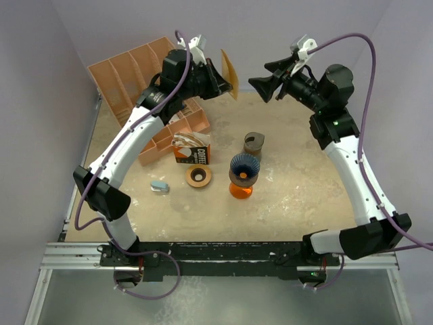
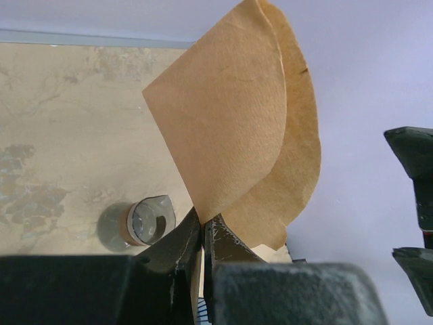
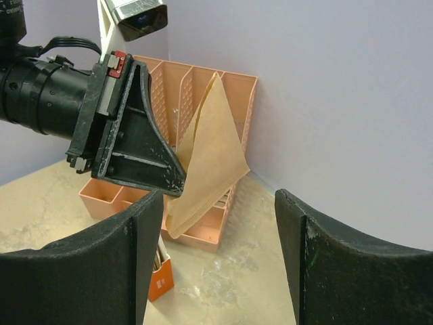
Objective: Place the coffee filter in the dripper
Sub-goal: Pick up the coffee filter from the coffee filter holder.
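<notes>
My left gripper (image 1: 229,84) is shut on a brown paper coffee filter (image 1: 230,73) and holds it high above the table at the back. In the left wrist view the filter (image 2: 237,135) fans up from the pinched jaws. My right gripper (image 1: 266,87) is open and empty, facing the filter (image 3: 206,159) from the right, a short gap away. The dripper (image 1: 243,168), dark blue and ribbed, sits on an orange base near the table's middle.
An orange divided organizer (image 1: 142,81) stands at the back left. An orange filter box (image 1: 191,150), a brown ring (image 1: 199,176), a small brown cup (image 1: 254,143) and a pale blue object (image 1: 160,185) lie on the table. A wall is close behind.
</notes>
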You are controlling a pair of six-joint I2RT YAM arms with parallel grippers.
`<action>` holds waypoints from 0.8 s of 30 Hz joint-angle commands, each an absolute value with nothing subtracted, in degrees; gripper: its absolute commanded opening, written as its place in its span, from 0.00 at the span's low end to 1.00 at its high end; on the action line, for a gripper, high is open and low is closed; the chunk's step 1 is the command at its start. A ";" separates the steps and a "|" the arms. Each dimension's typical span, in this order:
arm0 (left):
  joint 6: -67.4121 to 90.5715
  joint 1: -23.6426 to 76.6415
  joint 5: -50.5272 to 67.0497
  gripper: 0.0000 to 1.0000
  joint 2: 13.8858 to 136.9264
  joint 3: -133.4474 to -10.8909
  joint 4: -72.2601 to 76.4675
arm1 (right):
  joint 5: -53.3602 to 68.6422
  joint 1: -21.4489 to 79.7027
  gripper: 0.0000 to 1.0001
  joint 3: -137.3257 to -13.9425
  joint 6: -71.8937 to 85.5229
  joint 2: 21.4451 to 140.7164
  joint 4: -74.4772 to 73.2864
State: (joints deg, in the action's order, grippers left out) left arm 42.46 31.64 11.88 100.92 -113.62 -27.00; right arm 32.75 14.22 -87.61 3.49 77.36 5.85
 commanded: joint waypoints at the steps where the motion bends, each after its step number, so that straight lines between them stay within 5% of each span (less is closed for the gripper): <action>1: 44.06 31.73 13.97 0.00 98.51 -113.04 -22.26 | 33.42 14.22 0.68 -90.01 3.26 78.83 7.50; 16: 39.19 34.05 10.83 0.00 99.41 -113.65 -22.67 | 32.11 18.42 0.67 -94.18 2.63 83.12 5.03; 24: 38.06 34.60 10.20 0.00 99.22 -113.78 -22.85 | 28.91 18.61 0.58 -93.46 2.89 83.13 4.96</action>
